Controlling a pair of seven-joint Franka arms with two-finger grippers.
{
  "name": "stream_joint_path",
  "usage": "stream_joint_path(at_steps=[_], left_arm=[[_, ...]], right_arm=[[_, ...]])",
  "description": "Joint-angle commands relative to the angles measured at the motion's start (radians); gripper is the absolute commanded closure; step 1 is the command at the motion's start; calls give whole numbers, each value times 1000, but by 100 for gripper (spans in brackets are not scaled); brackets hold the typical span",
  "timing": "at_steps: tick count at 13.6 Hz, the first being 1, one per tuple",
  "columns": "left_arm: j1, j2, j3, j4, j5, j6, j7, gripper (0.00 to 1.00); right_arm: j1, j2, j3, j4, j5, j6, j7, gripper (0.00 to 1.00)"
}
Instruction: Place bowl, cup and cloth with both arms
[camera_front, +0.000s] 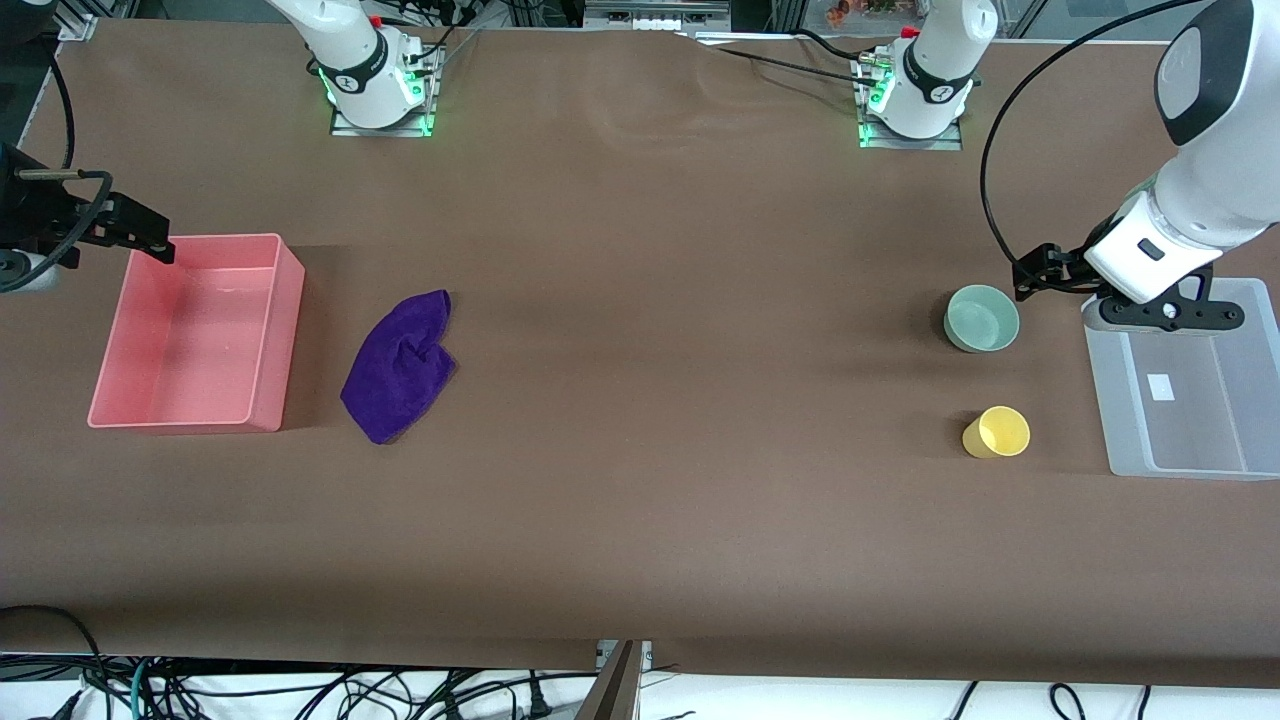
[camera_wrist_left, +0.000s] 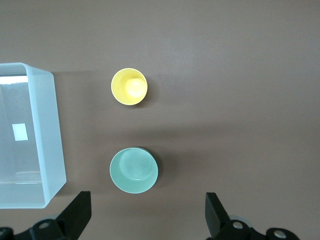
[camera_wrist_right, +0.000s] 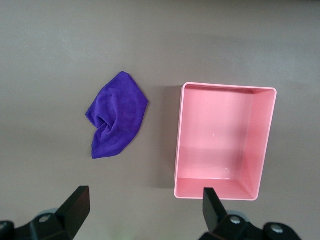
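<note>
- Bins first: the pink bin (camera_front: 195, 335) sits at the right arm's end of the table (camera_front: 640, 400) and the clear bin (camera_front: 1185, 385) at the left arm's end, both empty, with nothing yet placed. The likely trouble is an arm clipping a bin wall on the way in, though each tool hangs high above its bin's rim.
- Cloth (camera_front: 400, 362): it lies crumpled on the table just beside the pink bin, at about 3 o'clock from it in the front view. Being soft and folded, it may be pinched by one layer only and trail or slip free during the lift, or drape over the bin wall instead of dropping inside.
- Bowl (camera_front: 982, 318): it stands upright near the clear bin, farther from the front camera than the cup. Its wide, shallow rim gives a thin hold, so a pinch on the wall could tip it or let it swing.
- Cup (camera_front: 997, 432): it is upright at roughly 6 o'clock from the bowl, well apart from it. It is narrow and light, so a tool descending off-centre could knock it over and set it rolling.
- Left tool (camera_wrist_left: 147, 220): fingers spread wide, empty, hanging over the table by the bowl and the clear bin's corner.
- Right tool (camera_wrist_right: 142, 215): likewise spread and empty, over the pink bin's corner, not over the cloth.
</note>
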Motion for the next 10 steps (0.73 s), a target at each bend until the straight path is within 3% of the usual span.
stream_joint_path(at_steps=[1,6,10], left_arm=[[7,-4,7,-5,-9,0,24,0],[43,20,7,-15,-9,-9,27,0],[83,39,7,-64,-9,-8,189,0]], right_arm=[[-2,21,-3,17,-4,-1,-11,0],[1,35,-3,11,-1,-3,3,0],[21,143,5,6,15,9,3,0]])
